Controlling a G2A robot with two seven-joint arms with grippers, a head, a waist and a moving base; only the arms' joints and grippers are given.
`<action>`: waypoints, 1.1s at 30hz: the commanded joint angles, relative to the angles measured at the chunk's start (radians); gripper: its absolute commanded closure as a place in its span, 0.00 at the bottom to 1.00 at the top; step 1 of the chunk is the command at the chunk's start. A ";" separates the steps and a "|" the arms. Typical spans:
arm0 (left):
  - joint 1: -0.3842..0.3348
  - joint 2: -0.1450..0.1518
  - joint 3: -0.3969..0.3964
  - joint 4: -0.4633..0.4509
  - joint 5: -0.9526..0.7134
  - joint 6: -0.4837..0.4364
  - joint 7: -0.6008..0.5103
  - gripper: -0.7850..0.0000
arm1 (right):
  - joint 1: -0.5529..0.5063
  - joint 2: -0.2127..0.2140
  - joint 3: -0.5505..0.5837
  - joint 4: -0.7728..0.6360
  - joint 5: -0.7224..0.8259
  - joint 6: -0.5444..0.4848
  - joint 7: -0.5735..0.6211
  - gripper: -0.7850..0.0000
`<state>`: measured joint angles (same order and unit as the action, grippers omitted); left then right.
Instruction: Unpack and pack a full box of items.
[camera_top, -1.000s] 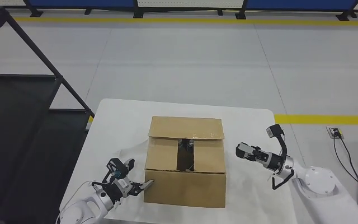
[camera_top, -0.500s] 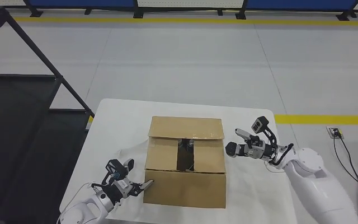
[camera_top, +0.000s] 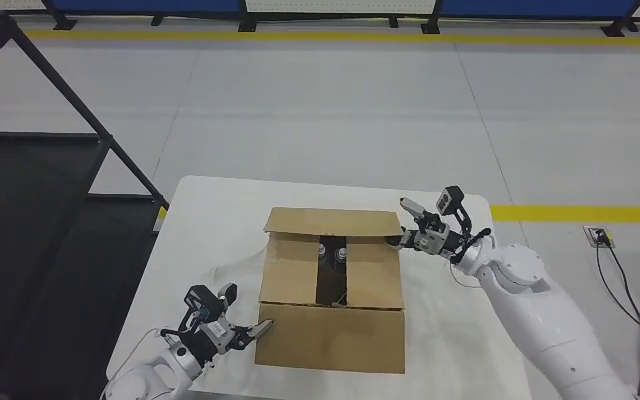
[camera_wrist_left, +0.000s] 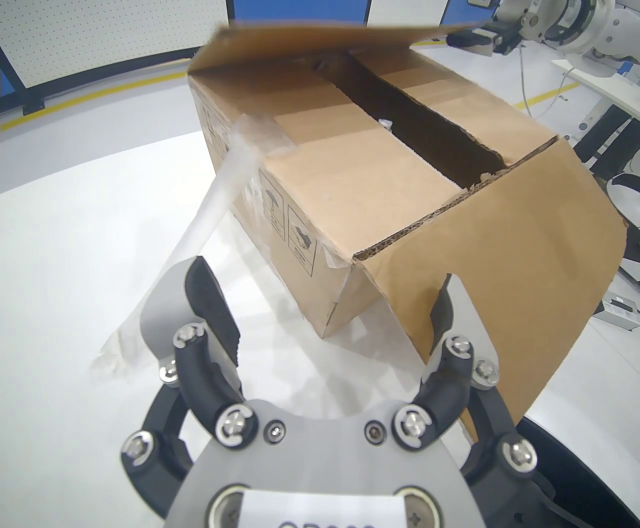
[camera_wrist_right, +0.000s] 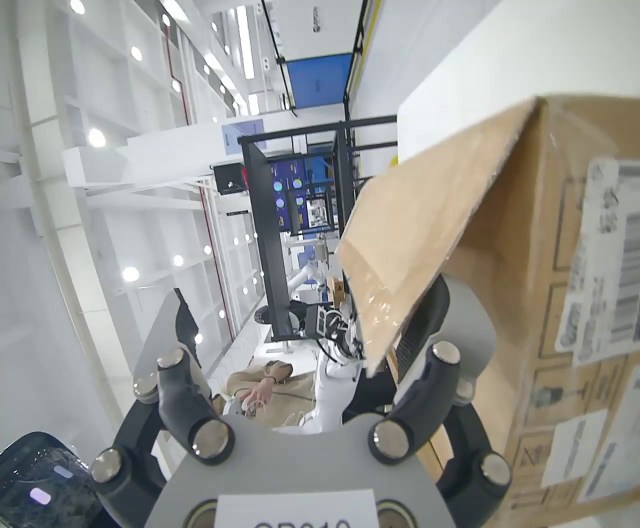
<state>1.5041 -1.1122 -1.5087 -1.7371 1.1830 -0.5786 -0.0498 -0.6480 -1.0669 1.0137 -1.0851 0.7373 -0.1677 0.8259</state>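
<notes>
A brown cardboard box (camera_top: 330, 300) stands mid-table, its top flaps parted along a dark gap (camera_top: 332, 278) where bottle tops (camera_top: 342, 255) show. The back flap (camera_top: 333, 224) is raised a little. My right gripper (camera_top: 404, 232) is at that flap's right corner, open; in the right wrist view the flap corner (camera_wrist_right: 400, 260) lies between the fingers of that gripper (camera_wrist_right: 305, 320), close to one pad. My left gripper (camera_top: 247, 335) is open at the box's front left corner; in the left wrist view the gripper (camera_wrist_left: 325, 310) faces the box (camera_wrist_left: 350, 175) and its hanging front flap (camera_wrist_left: 500, 280).
A loose strip of clear tape (camera_wrist_left: 220, 210) hangs from the box's left side down to the white table (camera_top: 215, 250). A black frame (camera_top: 80, 130) stands to the left of the table. Bare table surface lies left and right of the box.
The right arm has swung from the table's right side to the box's back right corner, and the back flap has lifted slightly. The left gripper has hardly moved.
</notes>
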 joint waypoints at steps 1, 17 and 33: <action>0.002 0.001 0.000 -0.002 0.000 -0.002 0.001 0.00 | 0.011 -0.006 -0.006 -0.016 -0.028 -0.005 -0.058 0.00; 0.018 0.005 -0.004 -0.009 0.001 0.001 0.013 0.00 | 0.200 -0.116 -0.157 0.140 -0.200 0.002 -0.434 0.00; 0.012 0.010 0.003 0.026 -0.004 -0.025 -0.003 0.00 | 0.335 -0.265 -0.323 0.447 -0.362 -0.029 -0.595 0.00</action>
<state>1.5179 -1.1020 -1.5070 -1.7139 1.1790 -0.6016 -0.0509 -0.3159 -1.3261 0.6937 -0.6504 0.3818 -0.1927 0.2399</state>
